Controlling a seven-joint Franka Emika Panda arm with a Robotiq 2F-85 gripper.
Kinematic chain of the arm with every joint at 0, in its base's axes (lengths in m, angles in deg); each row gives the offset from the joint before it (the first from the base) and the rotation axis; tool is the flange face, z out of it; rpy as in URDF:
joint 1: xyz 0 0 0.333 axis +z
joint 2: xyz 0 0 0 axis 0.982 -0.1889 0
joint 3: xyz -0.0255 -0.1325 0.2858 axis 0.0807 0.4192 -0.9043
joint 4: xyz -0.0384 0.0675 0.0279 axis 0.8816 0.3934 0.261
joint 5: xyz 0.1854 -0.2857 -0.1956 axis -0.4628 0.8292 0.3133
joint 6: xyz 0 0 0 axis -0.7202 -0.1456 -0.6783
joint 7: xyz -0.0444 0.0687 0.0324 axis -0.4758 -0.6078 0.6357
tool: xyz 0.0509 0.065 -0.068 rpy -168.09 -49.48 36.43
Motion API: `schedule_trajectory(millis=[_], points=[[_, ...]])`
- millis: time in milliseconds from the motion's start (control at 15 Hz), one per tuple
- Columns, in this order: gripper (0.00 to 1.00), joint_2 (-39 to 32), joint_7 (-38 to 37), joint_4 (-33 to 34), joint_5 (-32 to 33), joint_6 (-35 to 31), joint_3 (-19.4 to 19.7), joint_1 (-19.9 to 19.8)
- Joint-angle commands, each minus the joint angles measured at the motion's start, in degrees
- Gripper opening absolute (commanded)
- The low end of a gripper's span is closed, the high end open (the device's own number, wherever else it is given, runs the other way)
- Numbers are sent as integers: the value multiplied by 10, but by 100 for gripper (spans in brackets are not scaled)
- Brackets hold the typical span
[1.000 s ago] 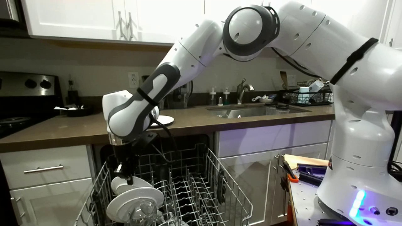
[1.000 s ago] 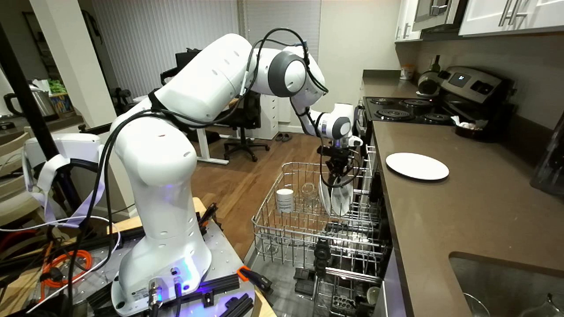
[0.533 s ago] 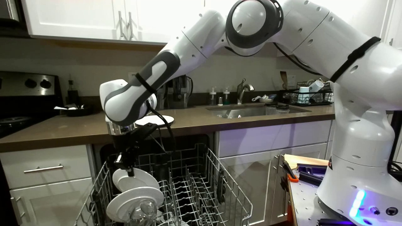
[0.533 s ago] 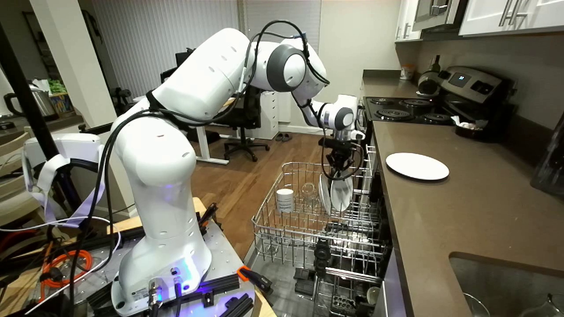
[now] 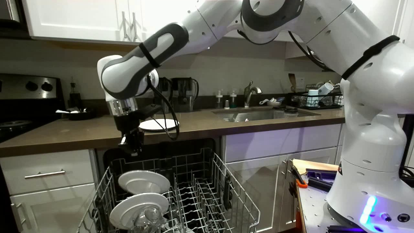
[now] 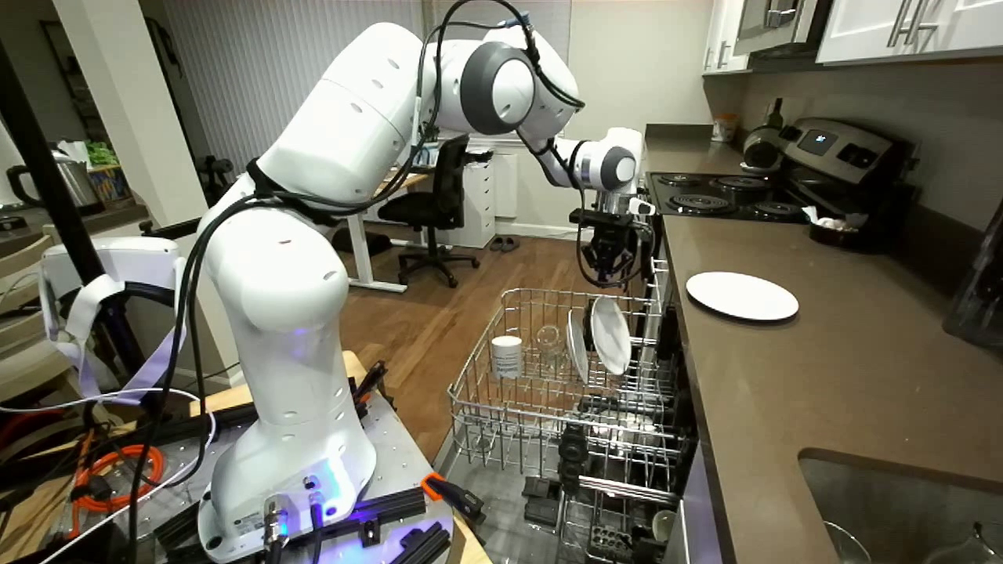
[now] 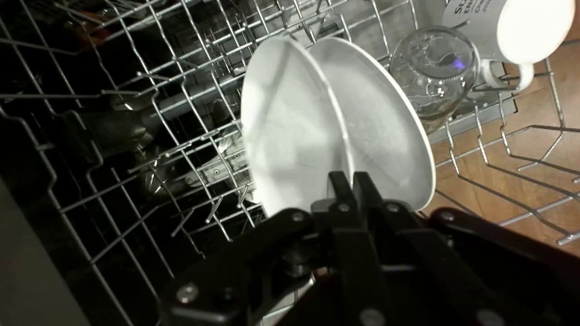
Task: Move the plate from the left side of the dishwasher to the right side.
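Observation:
The plate point(image 5: 144, 182) is white and round and leans among the tines on the left of the pale wire rack point(image 5: 236, 183) in the dishwasher point(image 5: 194, 144). It also shows in an exterior view point(image 6: 610, 335) and on the left of the pair in the wrist view point(image 7: 294, 131). A similar white plate point(image 5: 139, 210) leans right beside it. My gripper point(image 5: 133, 151) hangs a little above the plate, apart from it in both exterior views point(image 6: 610, 276). In the wrist view its fingers point(image 7: 348, 176) are almost together, with only a thin gap, and overlap the plate's edge by line of sight.
A clear glass point(image 7: 435, 68) and a white mug point(image 7: 534, 31) stand near the second plate. Wire tines and raised rack sides surround the plates. The brown counter point(image 6: 846, 376) runs along the dishwasher and bears a white dish point(image 6: 742, 296).
My gripper and arm have risen out of the rack. The plate lifted slightly with the gripper, then came free and now leans differently in the rack. The other dishes have not moved.

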Motion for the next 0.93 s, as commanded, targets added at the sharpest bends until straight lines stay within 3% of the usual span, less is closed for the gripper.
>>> schedule_trajectory(millis=[0, 267, 333, 467, 867], points=[[2, 43, 34, -14, 2, 53, 1, -9], [2, 66, 46, -25, 2, 62, 3, -13], [33, 65, 36, -28, 0, 50, 4, -12], [40, 62, 23, -33, -6, 36, 3, -11], [79, 44, -10, -62, -17, -23, 3, -13]])
